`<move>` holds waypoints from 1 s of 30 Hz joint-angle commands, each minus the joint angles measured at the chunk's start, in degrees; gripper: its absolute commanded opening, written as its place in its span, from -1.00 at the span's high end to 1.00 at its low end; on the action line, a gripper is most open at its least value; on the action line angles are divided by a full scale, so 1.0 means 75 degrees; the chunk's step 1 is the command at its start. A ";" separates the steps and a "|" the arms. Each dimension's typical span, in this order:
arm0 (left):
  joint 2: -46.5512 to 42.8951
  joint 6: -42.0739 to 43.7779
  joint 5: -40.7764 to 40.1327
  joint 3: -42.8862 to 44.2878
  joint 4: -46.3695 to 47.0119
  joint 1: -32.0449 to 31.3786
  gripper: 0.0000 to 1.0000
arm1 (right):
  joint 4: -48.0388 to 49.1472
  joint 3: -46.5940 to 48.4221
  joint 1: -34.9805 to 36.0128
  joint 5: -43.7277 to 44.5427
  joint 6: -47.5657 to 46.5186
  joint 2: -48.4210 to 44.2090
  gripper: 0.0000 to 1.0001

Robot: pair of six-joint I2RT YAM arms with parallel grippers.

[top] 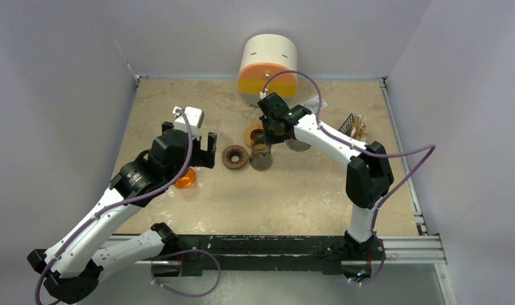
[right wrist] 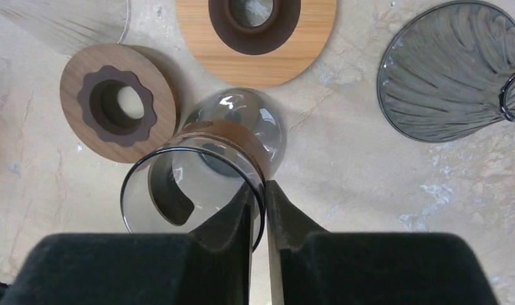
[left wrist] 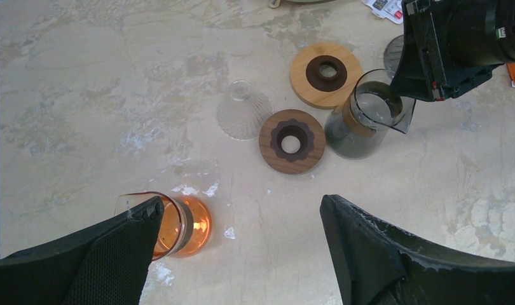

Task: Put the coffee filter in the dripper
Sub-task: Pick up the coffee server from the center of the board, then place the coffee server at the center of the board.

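Note:
A grey ribbed glass dripper lies on the table to the right of my right gripper. A clear ribbed dripper lies further left. I cannot make out a coffee filter for certain in any view. My right gripper is shut on the rim of a smoked glass carafe, one finger inside the mouth and one outside. The carafe stands at the table's middle. My left gripper hangs open above bare table, its left finger over an orange glass carafe.
A dark wooden ring and a light wooden ring lie flat beside the smoked carafe. A round white, orange and yellow container stands at the back wall. Small packets sit at the back right.

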 commanded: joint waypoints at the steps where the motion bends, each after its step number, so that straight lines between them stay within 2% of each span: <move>1: -0.0122 0.0128 -0.0061 -0.0030 0.0235 0.0034 -0.84 | -0.0298 0.0360 0.0090 0.0309 -0.0139 -0.0092 0.79; 4: -0.0119 0.0132 -0.0057 -0.0030 0.0240 0.0033 -0.84 | -0.0350 0.0389 0.0136 0.0376 -0.0156 -0.0168 1.00; 16: -0.0075 0.0133 0.0018 -0.0027 0.0258 0.0034 -0.84 | -0.0833 -0.0058 0.0425 0.0910 -0.0245 -0.1088 1.00; 23: -0.0015 0.0134 -0.0017 -0.0053 0.0281 0.0034 -0.84 | -0.0899 -0.0961 0.0709 0.0651 -0.0447 -0.2022 1.00; 30: 0.0054 0.0144 -0.0026 -0.0053 0.0293 0.0033 -0.84 | -0.0997 -0.1919 0.1508 0.0743 -0.0490 -0.2821 1.00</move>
